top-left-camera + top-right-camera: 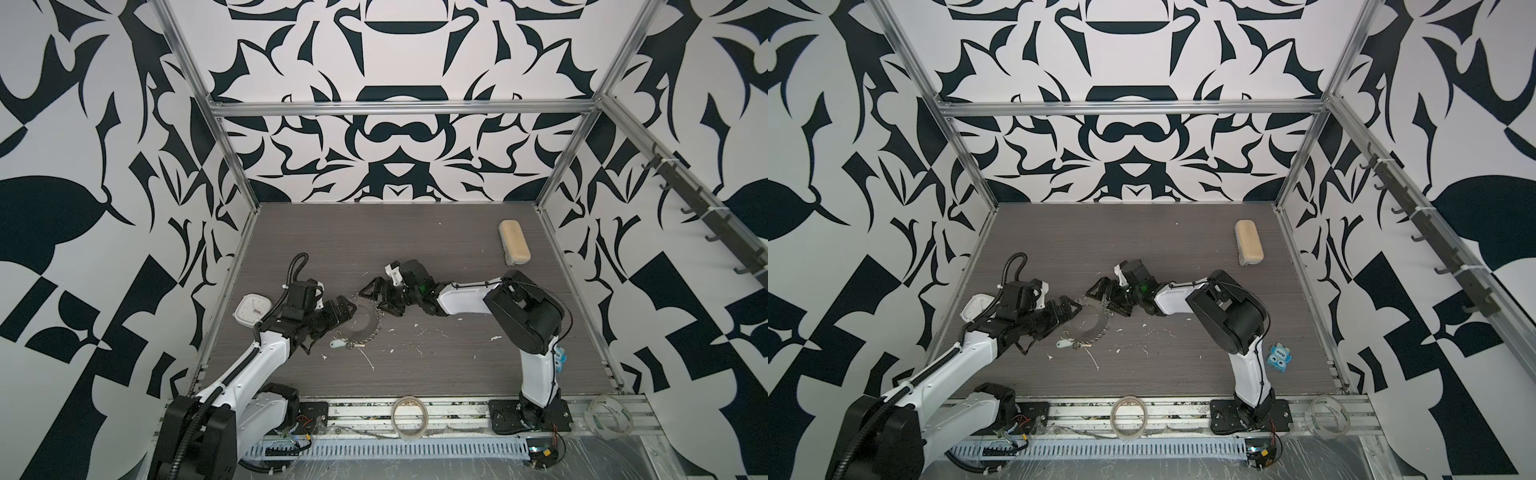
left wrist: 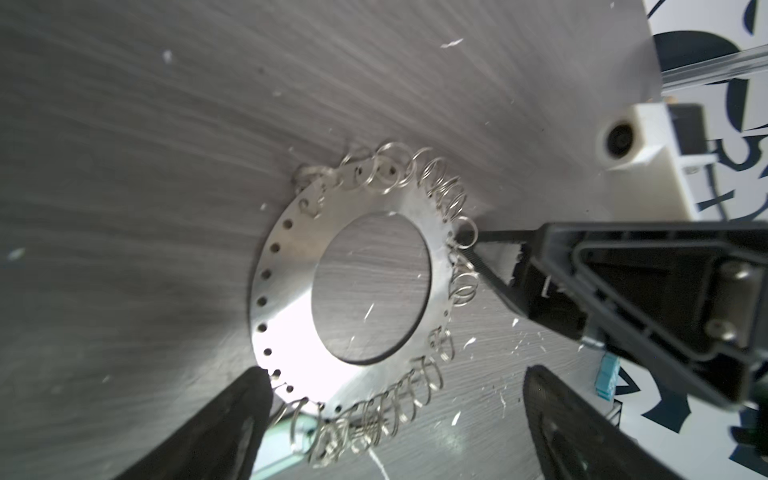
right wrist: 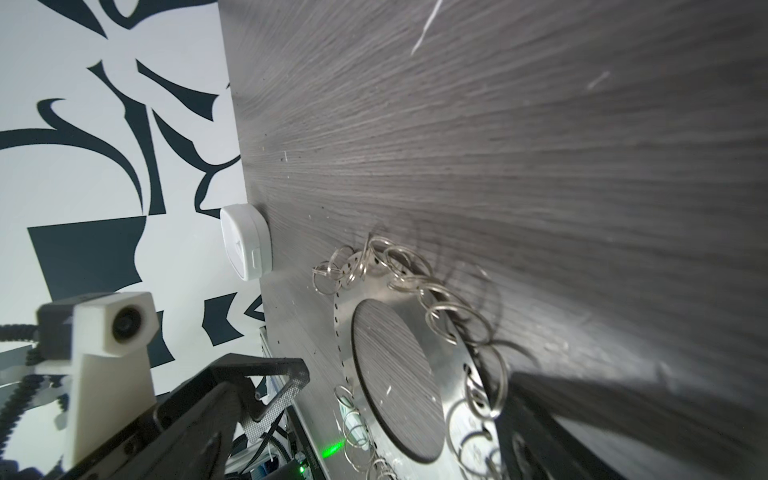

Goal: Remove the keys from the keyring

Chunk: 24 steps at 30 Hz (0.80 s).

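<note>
**Both claws spread wide around a perforated keyring on a wood-grain table**

The keyring is a flat, shiny grey metal disc with a round central hole. Small holes are punched along its rim, which is fringed with thin wire loops. It lies flat on the matte grey table. The left gripper straddles it with its fingers parted, and its arm hides part of the disc in both top views. The right gripper, also spread, has one black fingertip at the loops. The keys, silver with a white oval tag, lie at the near rim. White scraps litter the surface, with a square white clock and a beige block well apart.
</note>
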Each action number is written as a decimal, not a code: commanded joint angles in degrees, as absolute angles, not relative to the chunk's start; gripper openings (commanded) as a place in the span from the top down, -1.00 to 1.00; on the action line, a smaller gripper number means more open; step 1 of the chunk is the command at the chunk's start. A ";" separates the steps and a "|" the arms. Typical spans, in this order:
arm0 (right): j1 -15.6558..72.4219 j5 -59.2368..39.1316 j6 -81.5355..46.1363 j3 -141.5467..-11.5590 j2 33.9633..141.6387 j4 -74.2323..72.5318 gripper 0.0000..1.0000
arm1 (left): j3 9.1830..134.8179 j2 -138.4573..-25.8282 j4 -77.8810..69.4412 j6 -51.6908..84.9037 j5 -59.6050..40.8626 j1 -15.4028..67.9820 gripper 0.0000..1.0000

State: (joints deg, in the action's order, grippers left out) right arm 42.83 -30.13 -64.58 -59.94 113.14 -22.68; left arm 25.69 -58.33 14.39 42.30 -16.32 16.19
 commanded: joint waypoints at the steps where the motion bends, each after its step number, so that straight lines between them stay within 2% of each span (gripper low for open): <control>1: 40.26 -30.57 -61.13 -61.85 108.34 -16.77 -0.97 | 24.21 -56.28 18.81 43.81 -14.26 16.71 -0.99; 10: 35.49 -29.36 -52.91 -58.91 98.18 -5.15 -0.97 | 24.19 -62.80 13.37 45.46 -17.24 19.43 -0.99; 24: 22.15 -30.23 -47.27 -52.03 85.68 2.08 -0.97 | 34.30 -82.79 -3.84 57.50 -18.78 40.78 -0.99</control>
State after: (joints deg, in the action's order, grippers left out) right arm 24.73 -29.85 -49.52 -53.15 89.45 0.58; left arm 31.53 -79.15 -0.03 53.30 -18.63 37.56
